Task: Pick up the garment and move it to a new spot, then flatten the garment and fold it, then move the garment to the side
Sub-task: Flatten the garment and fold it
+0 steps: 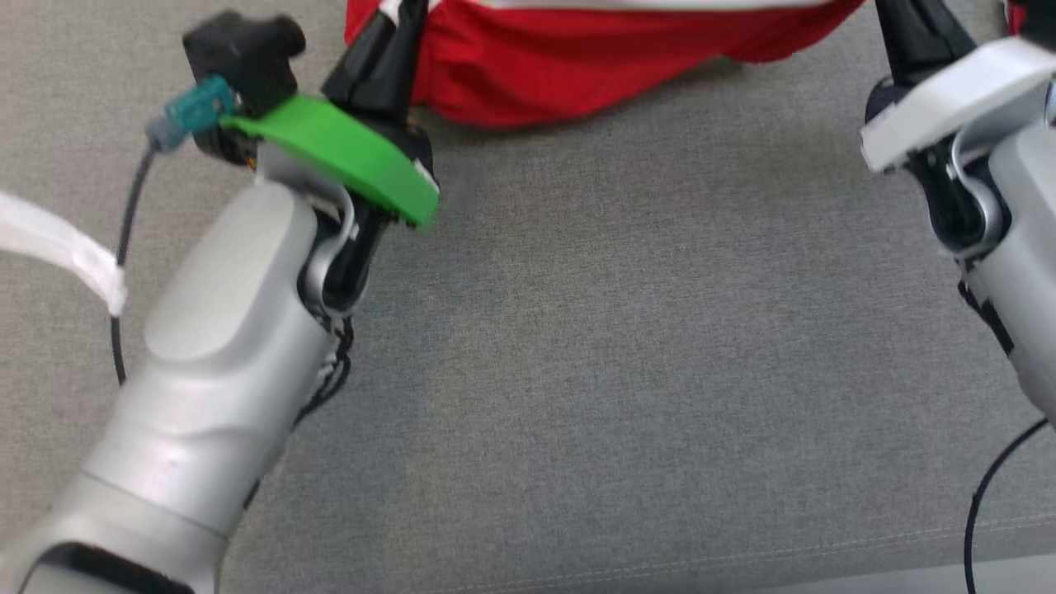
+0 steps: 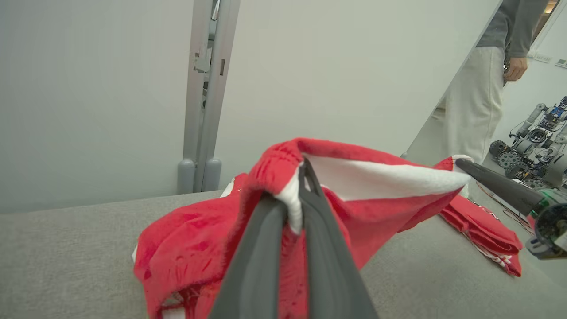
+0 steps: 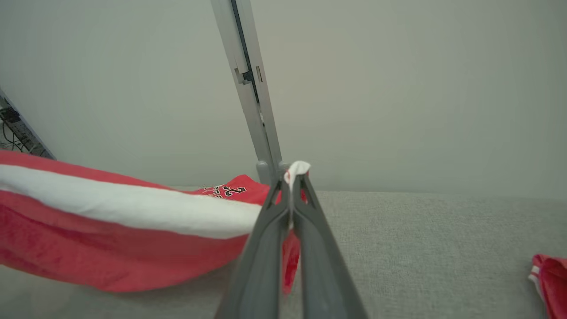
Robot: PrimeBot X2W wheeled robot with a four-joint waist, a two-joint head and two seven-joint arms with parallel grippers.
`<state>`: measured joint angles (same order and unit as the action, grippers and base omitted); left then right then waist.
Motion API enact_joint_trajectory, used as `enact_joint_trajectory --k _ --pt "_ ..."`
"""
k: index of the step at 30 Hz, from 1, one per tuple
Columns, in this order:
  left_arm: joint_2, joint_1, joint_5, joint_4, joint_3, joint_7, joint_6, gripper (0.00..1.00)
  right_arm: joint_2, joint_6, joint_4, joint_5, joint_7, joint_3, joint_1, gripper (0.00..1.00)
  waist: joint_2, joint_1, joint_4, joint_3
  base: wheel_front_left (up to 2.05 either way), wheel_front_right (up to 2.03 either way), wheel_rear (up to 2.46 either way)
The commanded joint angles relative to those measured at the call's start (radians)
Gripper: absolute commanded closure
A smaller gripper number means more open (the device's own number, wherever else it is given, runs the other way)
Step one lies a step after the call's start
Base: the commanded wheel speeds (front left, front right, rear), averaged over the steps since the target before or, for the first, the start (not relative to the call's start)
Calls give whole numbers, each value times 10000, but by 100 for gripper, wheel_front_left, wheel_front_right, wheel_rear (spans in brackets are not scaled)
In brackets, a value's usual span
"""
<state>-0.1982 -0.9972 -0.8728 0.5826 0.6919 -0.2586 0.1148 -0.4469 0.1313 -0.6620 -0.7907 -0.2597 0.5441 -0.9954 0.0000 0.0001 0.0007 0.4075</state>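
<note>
The garment is red with a white band, stretched across the top of the head view over the grey surface. My left gripper is shut on one end of its white-edged hem. My right gripper is shut on the other end, a white tip of fabric sticking out above the fingers. Between them the garment hangs in a sagging span, its lower part brushing the surface. In the left wrist view the right gripper's dark finger shows at the hem's far end.
A second red garment lies folded on the surface to the right, also seen as a red garment edge. A person stands beyond the surface's corner. A pale wall with a grey post lies behind. White tape hangs at left.
</note>
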Motion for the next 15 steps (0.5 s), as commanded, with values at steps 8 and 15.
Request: enact_joint_trajectory --k 8,15 --pt "307 4229 1655 -1758 -596 -59 -361 100 -328 -15 2195 312 -57 -1377 4020 100 0 -1 130 -1095 0 0 0" --pt "247 6382 2190 -2038 -231 -61 -272 100 -52 -15 3312 476 -59 -2394 6747 100 0 -1 193 -1756 0 0 0"
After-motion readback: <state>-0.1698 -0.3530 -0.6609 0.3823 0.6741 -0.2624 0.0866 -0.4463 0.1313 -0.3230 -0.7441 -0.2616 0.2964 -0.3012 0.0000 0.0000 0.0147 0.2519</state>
